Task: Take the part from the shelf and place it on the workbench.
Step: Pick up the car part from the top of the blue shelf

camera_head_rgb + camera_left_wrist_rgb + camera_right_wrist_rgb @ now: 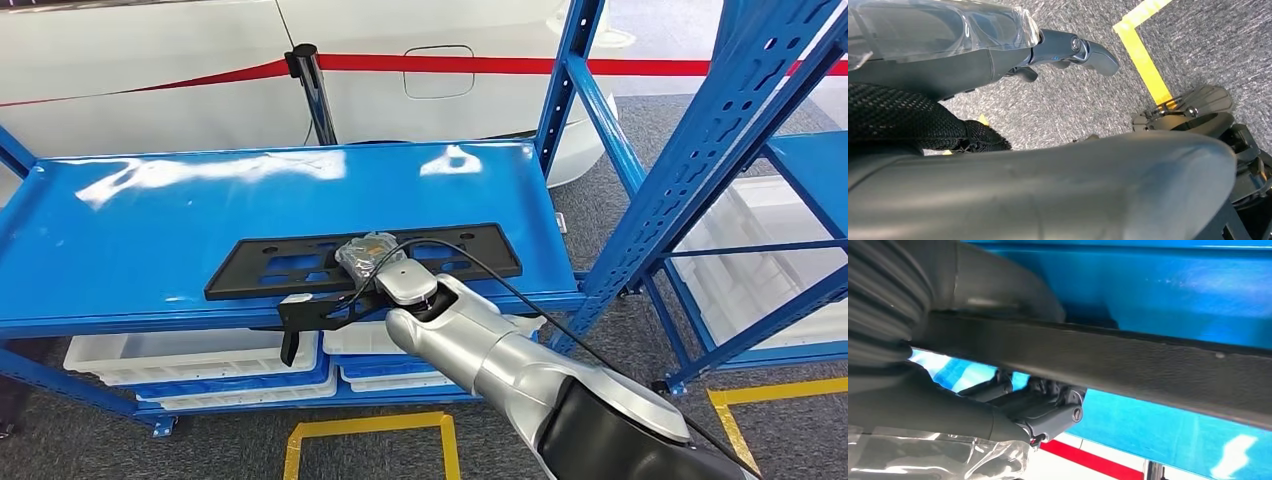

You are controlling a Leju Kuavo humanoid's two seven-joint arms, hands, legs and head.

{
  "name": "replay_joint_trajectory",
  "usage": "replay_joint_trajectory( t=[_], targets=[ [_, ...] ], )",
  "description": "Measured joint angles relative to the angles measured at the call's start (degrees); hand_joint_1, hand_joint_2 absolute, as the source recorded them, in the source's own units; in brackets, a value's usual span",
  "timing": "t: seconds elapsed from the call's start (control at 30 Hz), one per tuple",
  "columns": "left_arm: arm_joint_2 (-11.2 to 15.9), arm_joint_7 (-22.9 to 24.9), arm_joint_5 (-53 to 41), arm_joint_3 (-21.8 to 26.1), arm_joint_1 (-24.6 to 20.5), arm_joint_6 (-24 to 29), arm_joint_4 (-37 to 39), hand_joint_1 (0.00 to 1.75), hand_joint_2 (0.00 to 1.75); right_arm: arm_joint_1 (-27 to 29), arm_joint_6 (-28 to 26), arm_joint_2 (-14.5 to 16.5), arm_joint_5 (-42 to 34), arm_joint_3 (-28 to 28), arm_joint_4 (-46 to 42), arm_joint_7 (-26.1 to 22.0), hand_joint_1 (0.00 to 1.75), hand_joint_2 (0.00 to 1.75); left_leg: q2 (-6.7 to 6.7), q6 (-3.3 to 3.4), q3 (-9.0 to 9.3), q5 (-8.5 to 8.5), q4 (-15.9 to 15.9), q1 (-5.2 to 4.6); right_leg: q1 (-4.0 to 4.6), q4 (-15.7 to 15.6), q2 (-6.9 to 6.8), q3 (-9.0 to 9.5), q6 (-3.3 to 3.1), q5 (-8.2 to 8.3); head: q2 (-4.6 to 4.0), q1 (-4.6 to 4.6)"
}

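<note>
The part (300, 265) is a long flat black plastic frame lying on the blue shelf (130, 230), with my plastic-wrapped right hand over it. My right hand (325, 312) is at the shelf's front edge, against the near strip of the part. In the right wrist view that strip (1148, 365) crosses between the grey thumb and the dark fingers (1048, 412), which reach out over it; the thumb lies against the near side of the strip. My left hand (1063, 50) hangs over grey carpet with a finger stretched out and nothing in it.
White bins (190, 360) sit on the level under the shelf. Blue uprights (690, 170) stand at right, with another shelf and white bins (770, 230) beyond. A white car (150, 70) and a black post (315, 90) are behind. Yellow floor tape (370, 430) lies below.
</note>
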Motion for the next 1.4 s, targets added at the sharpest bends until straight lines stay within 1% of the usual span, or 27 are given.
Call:
replay_joint_trajectory(
  t=[0.27,0.4,0.53,0.63,0.8,0.97,1.17,1.4],
  targets=[
    [0.02,-0.02,0.28,-0.31,-0.01,0.1,0.0,0.0,0.0,-0.31,-0.08,0.0,-0.5,0.0,0.02,-0.04,1.75,1.75,0.0,0.0,0.01,0.0,0.0,0.0,0.0,0.0,0.0,0.01,0.0,0.0,0.0,0.0],
    [0.02,-0.86,-0.04,-0.71,0.05,1.19,0.0,0.0,0.0,-0.4,-0.17,0.0,-0.68,0.01,0.02,-0.07,1.75,1.75,-0.01,0.0,0.02,0.0,0.0,0.0,0.0,0.0,-0.01,0.02,0.0,0.0,0.0,0.0],
    [0.02,-1.53,-0.23,-1.05,0.1,2.02,0.0,0.0,1.75,-0.43,-0.25,0.0,-0.74,0.02,0.02,-0.07,1.75,1.75,0.0,0.0,0.03,0.0,0.0,0.0,0.0,0.0,-0.01,0.03,0.0,0.0,0.0,0.0],
    [0.02,-2.12,-1.22,-1.4,0.08,2.76,0.0,0.0,1.75,-0.43,-0.26,-0.01,-0.75,0.02,0.03,-0.06,1.75,1.75,0.0,0.0,0.03,0.0,0.0,0.0,0.0,0.0,-0.01,0.03,0.0,0.0,0.0,0.0],
    [0.04,-5.44,-2.95,-2.66,0.0,4.61,0.0,0.0,1.75,-0.44,-0.32,-0.23,-1.17,0.02,0.02,0.08,1.75,1.75,0.0,0.0,0.05,0.0,0.0,0.0,0.0,0.0,-0.01,0.03,0.0,0.0,0.0,0.0],
    [0.03,-5.84,-4.75,-4.33,-0.18,7.74,0.0,0.0,1.75,-0.43,-0.9,-0.69,-1.26,0.02,0.02,0.8,1.75,1.75,0.0,0.0,0.08,0.0,0.0,0.0,0.0,0.0,-0.01,0.06,0.0,0.0,0.0,0.0],
    [0.02,-5.66,-3.38,-5.59,-0.51,6.82,0.0,0.0,1.75,-0.4,-2.46,-1.17,-0.55,0.03,0.02,1.04,1.75,1.75,0.0,0.0,0.09,0.0,0.0,0.0,0.0,0.0,-0.01,0.07,0.0,0.0,0.0,0.01],
    [0.02,-6.11,-2.91,-6.16,-1.16,6.26,0.0,0.0,1.75,0.07,-7.05,-1.93,1.74,0.04,-0.06,0.82,1.75,1.75,0.0,0.0,0.07,0.0,0.0,0.0,0.0,0.0,-0.01,0.07,0.0,0.0,0.0,0.0]
  ],
)
